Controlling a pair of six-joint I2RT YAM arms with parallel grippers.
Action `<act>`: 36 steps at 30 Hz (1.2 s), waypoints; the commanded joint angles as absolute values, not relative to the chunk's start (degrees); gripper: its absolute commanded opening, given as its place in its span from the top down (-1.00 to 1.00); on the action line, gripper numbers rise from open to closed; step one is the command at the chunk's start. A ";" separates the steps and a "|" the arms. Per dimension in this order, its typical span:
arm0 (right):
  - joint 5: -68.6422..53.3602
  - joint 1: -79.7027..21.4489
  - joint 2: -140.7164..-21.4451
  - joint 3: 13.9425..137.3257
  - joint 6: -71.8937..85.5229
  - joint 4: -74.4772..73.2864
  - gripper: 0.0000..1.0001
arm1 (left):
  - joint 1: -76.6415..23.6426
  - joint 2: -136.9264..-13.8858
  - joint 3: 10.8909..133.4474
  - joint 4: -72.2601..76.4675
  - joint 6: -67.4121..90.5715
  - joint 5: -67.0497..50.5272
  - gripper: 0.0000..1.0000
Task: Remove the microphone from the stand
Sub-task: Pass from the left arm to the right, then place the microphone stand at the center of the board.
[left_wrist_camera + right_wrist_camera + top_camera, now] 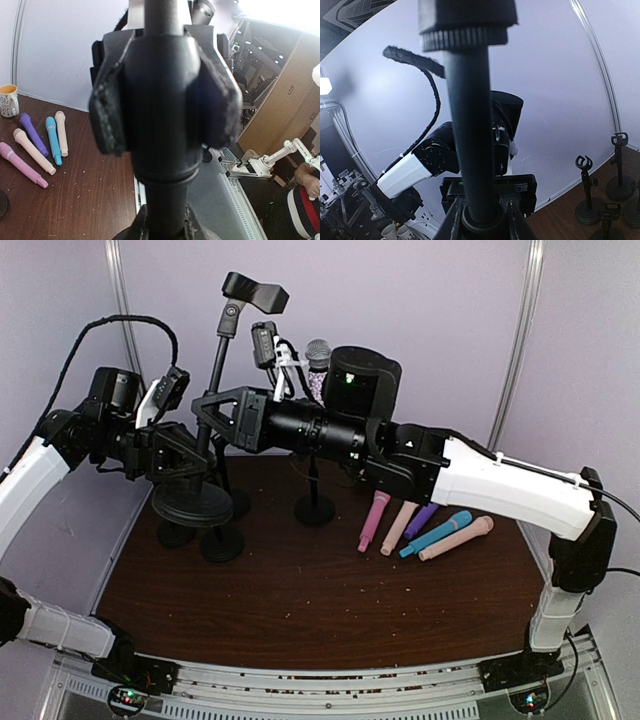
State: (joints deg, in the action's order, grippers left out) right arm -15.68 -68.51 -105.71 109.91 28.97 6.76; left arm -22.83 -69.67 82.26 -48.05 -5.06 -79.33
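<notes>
Your left gripper (200,455) clamped low on stand pole (214,380); right gripper (210,410) pinched on same pole higher. Its clip (255,292) empty. Target microphone (318,353) upright, grille up, in rear stand (315,508), right of both grippers; right gripper nearer, pull upward.

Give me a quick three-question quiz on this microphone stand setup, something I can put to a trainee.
1. True or false: the clip at the top of the tall front stand is empty.
2. How many loose microphones lie on the table? A three, B five, C seven.
3. What is the left tool clamped on?
Key: 1 true. 2 B. 3 the pole of the tall front stand.
</notes>
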 commanded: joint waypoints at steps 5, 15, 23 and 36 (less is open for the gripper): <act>-27.42 -68.59 -104.44 104.47 35.91 21.79 1.00 | -22.62 -70.23 84.12 -48.62 -9.00 -77.86 1.00; 0.28 -68.36 -99.50 91.70 15.93 7.83 1.00 | -19.16 -70.74 88.33 -58.26 -16.36 -64.35 -0.63; 16.17 -67.88 -104.78 83.40 3.61 16.72 1.00 | -13.62 -69.81 90.40 -64.21 -21.42 -57.29 -0.68; 18.43 -60.29 -130.56 100.47 1.93 30.93 1.00 | -12.23 -68.78 90.39 -65.21 -24.43 -51.19 -0.68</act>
